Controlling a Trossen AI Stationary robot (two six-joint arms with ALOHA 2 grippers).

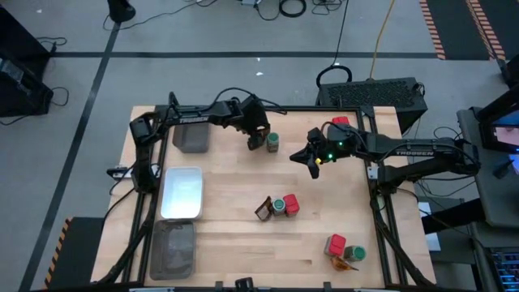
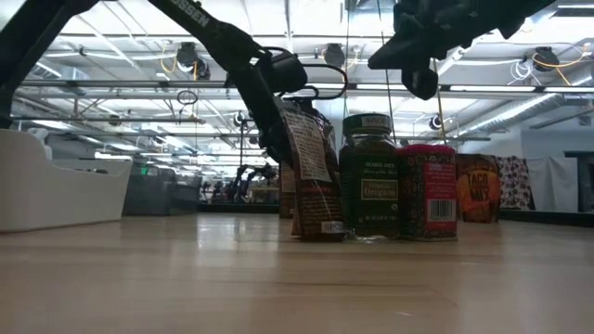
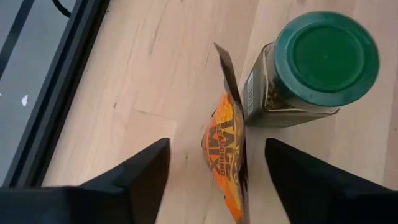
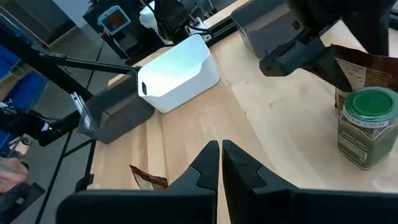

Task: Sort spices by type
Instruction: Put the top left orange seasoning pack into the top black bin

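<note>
An orange-brown sachet (image 3: 225, 152) stands on its lower edge on the table, its upper part against a green-lidded jar (image 3: 323, 56) at the far middle. My left gripper (image 3: 216, 143) hangs over it, slanting down and open, one finger on either side of the sachet, apart from it. From above, the same gripper (image 1: 256, 139) is beside the jar (image 1: 273, 143). My right gripper (image 4: 221, 148) hovers shut and holds nothing, to the right of that jar (image 4: 367, 127), above the table (image 1: 313, 159).
A sachet (image 1: 263, 210), jar (image 1: 278, 206) and red packet (image 1: 291, 203) stand together mid-table. Another such trio (image 1: 344, 250) is at the near right. One red packet (image 1: 340, 122) lies behind my right arm. Trays line the left: dark (image 1: 191, 138), white (image 1: 182, 193), grey (image 1: 173, 248).
</note>
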